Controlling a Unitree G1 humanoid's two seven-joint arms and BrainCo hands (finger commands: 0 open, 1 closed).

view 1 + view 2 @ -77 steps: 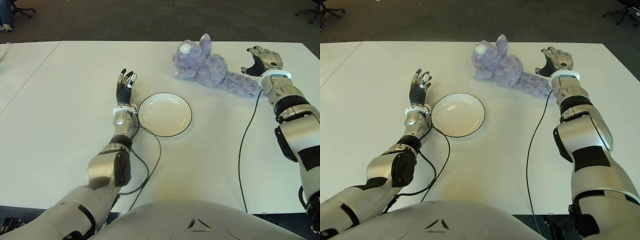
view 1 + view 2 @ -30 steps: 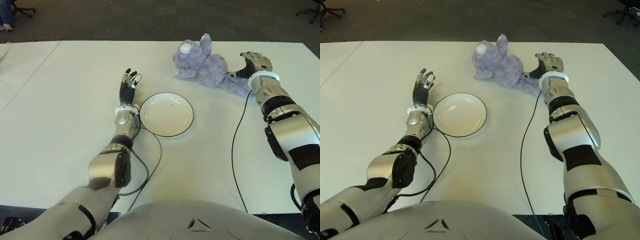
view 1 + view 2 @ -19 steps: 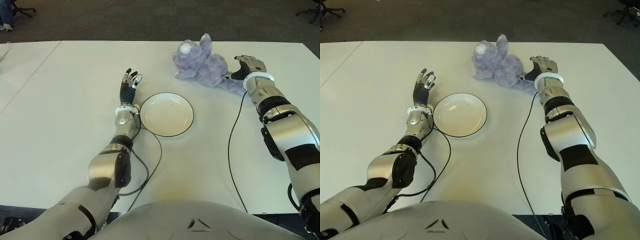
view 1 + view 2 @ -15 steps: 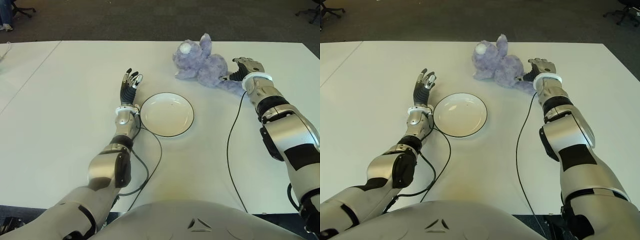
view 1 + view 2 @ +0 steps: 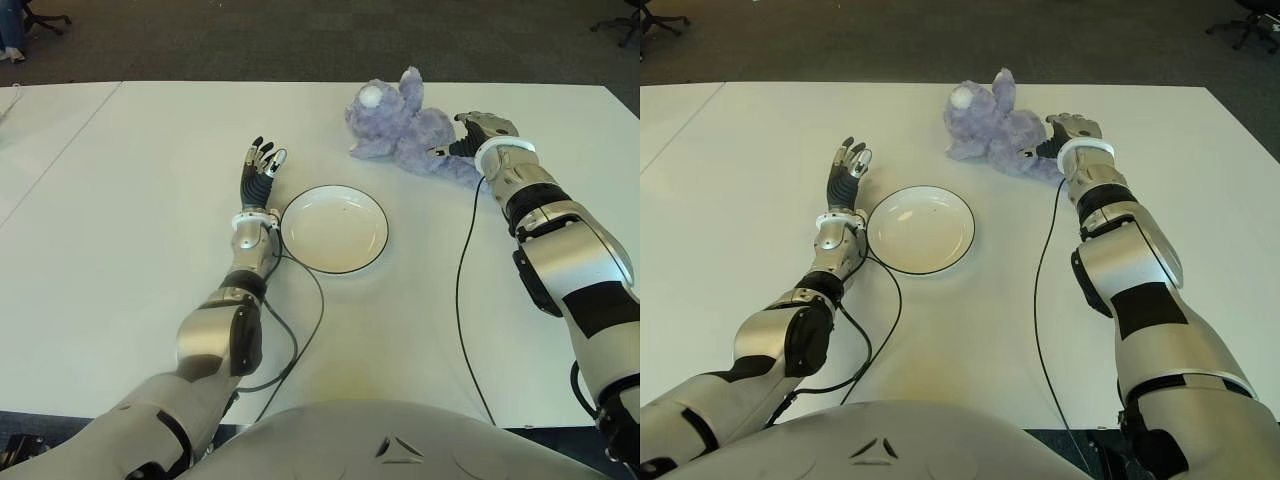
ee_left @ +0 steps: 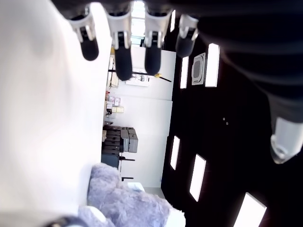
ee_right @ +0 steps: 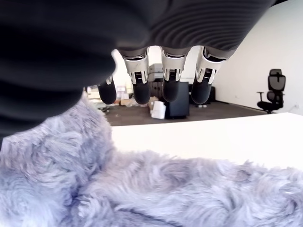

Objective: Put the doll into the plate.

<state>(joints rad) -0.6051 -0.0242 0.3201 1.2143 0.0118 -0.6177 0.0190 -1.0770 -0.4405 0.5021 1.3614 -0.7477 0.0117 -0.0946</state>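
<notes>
A fluffy purple doll (image 5: 400, 125) lies on the white table (image 5: 140, 300) at the far middle-right, its white snout up. My right hand (image 5: 470, 135) is at the doll's right side, over its lower body. In the right wrist view its fingers (image 7: 142, 80) stretch straight above the fur (image 7: 165, 189) and hold nothing. The empty white plate (image 5: 300, 250) with a dark rim sits at the table's centre, nearer me than the doll. My left hand (image 5: 258, 170) shows just left of the plate, fingers (image 6: 123, 52) spread, empty.
A black cable (image 5: 462, 280) runs from my right wrist toward the near edge, and another (image 5: 305, 320) loops from my left wrist by the plate. A second white table (image 5: 40, 130) adjoins on the left. Dark carpet lies beyond the far edge.
My right hand has slid left along the doll's leg to its lower body. The left hand and plate stay almost where they were.
</notes>
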